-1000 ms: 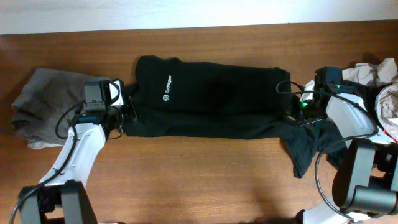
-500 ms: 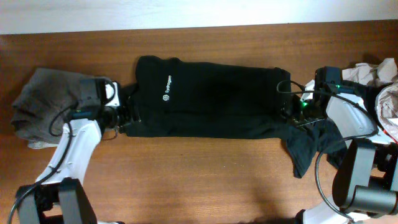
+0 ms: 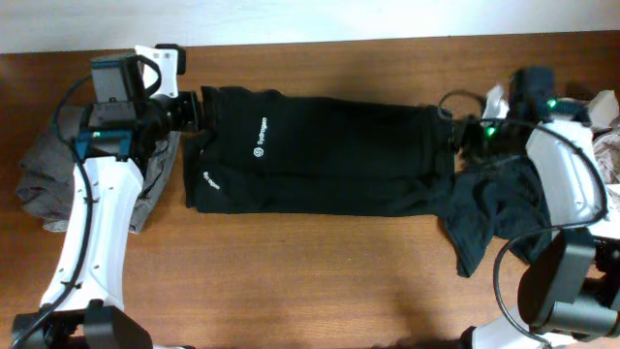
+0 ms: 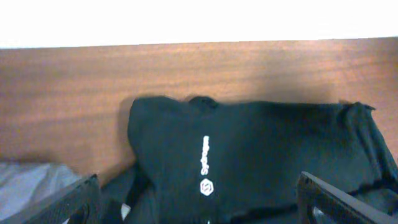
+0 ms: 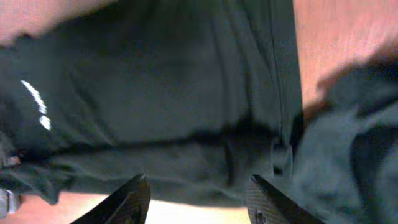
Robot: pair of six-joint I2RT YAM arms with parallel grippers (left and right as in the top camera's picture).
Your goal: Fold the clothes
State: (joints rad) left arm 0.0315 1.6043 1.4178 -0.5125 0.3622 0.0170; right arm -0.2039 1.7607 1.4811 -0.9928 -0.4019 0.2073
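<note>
The clothes' main piece, a black T-shirt (image 3: 329, 155) with a small white chest logo (image 3: 260, 136), lies folded into a long band across the table. My left gripper (image 3: 197, 109) hovers at the shirt's far left corner, jaws wide open and holding nothing. In the left wrist view the shirt (image 4: 249, 155) and its logo (image 4: 206, 171) lie below the left gripper (image 4: 199, 208). My right gripper (image 3: 465, 136) is at the shirt's right end, also open. In the right wrist view the right gripper (image 5: 199, 193) hangs over the folded cloth (image 5: 155, 93) without touching it.
A grey garment (image 3: 44, 174) is heaped at the left under my left arm. A dark garment (image 3: 484, 218) lies crumpled just right of the shirt. Light-coloured clothes (image 3: 596, 111) pile at the far right edge. The table's far edge (image 3: 339, 44) meets a white wall.
Both grippers opened and let go of the shirt. The left arm swung from the shirt's near left edge to its far left corner. The right gripper drew back toward the far right.
</note>
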